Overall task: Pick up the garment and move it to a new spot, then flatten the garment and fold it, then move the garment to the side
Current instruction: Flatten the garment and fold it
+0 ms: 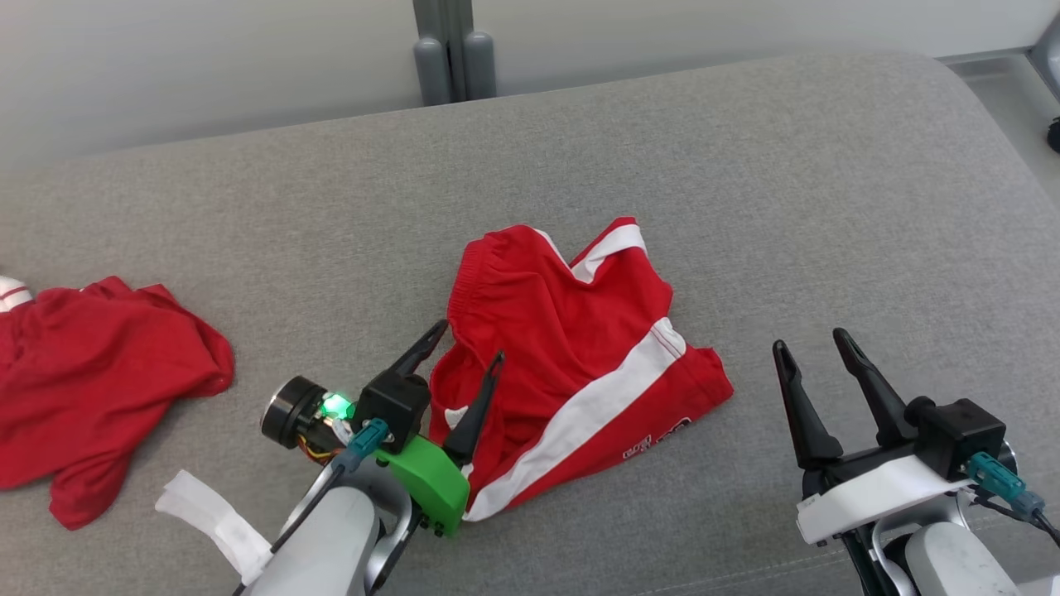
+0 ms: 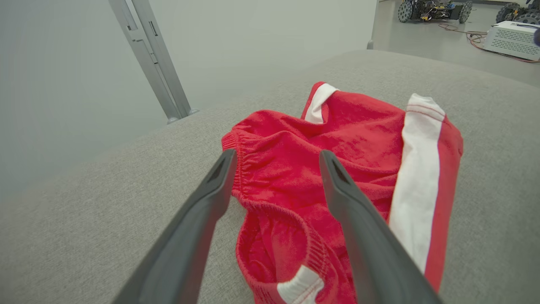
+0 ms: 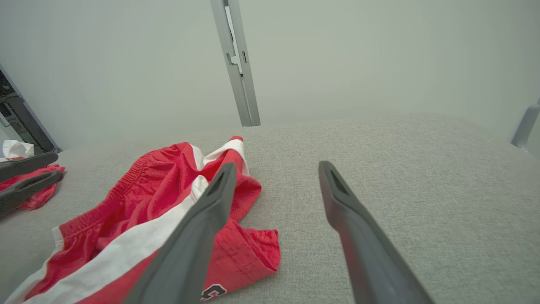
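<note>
We take this for a robotics lab: beyond the grey padded bench we see a wheeled rover parked on bare floor, loose cables, a vented white box, and plain pale panels joined by a metal post.

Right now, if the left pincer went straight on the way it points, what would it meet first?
Most likely the red shorts: their elastic waistband lies just ahead, in line with the open jaws of the left pincer. How high it hangs above the cloth is unclear.
</note>
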